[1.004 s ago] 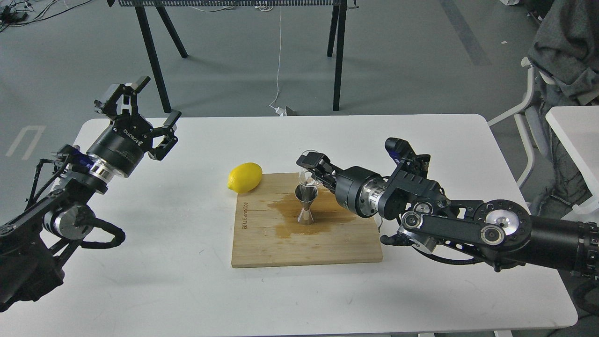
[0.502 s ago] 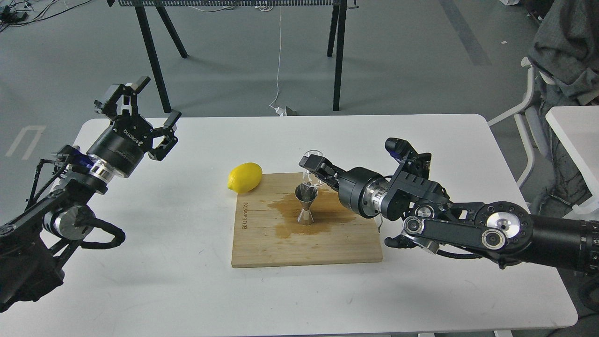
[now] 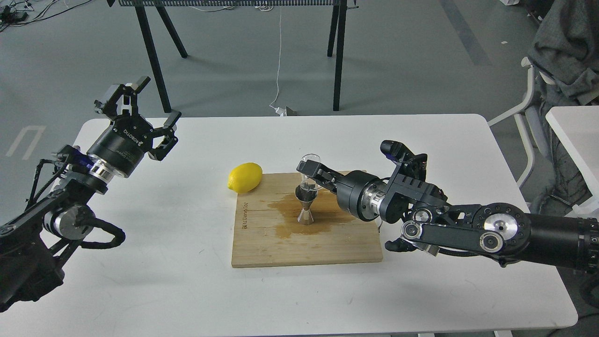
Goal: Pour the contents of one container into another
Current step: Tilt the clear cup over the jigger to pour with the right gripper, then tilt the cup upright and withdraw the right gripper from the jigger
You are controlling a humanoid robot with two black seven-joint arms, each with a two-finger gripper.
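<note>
clear glass cup sits clamped in the right gripper just above the steel jigger; left gripper hangs spread, empty.

There is one camera only, set at the robot's head and looking forward and down. It takes in the whole white worktop at middling range, the grey floor beyond, and both arms entering from the left and right edges.
</note>
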